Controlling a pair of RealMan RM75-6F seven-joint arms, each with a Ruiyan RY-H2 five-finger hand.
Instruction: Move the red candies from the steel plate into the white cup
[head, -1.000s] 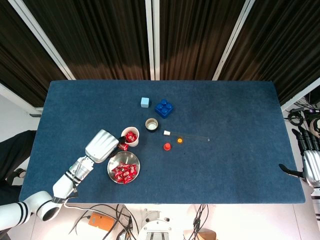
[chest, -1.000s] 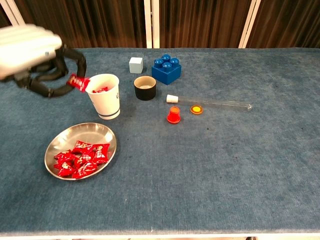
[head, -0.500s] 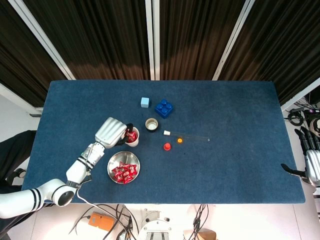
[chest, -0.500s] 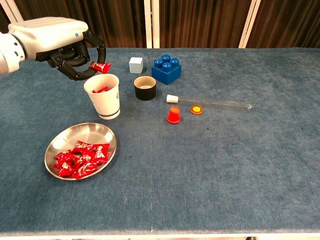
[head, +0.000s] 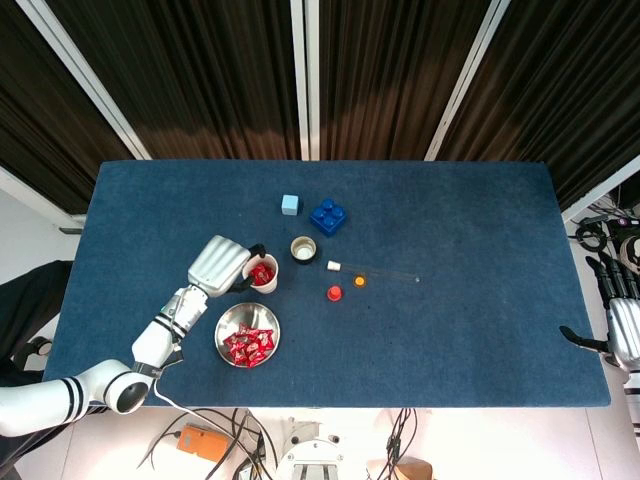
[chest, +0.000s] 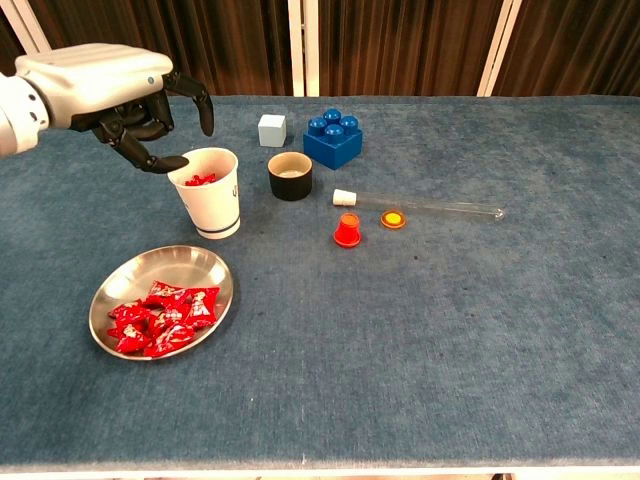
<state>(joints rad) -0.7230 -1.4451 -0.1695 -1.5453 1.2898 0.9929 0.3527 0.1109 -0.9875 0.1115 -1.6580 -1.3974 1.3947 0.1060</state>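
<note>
Silver-backed left hand (chest: 110, 105) above the rim of the white cup (chest: 211, 195), fingers spread apart and holding nothing, one dark fingertip just at the cup's left edge. Red candies (chest: 198, 180) inside the cup; more red candies (chest: 160, 315) heaped in the steel plate (chest: 200, 265) just in front of it on the blue table (chest: 450, 340). Behind and right of the cup, a pale blue cube (chest: 272, 130), then a black-walled small cup (chest: 290, 177) and a blue toy brick (chest: 333, 140). Further right, a clear tube (chest: 430, 207) lying flat with a white stopper at its left end, a red cap (chest: 348, 231) and an orange disc (chest: 393, 218) just in front of it. At the far right table edge in the head view, right hand (head: 622, 325) off the table, fingers extended and apart, grasping nothing.
</note>
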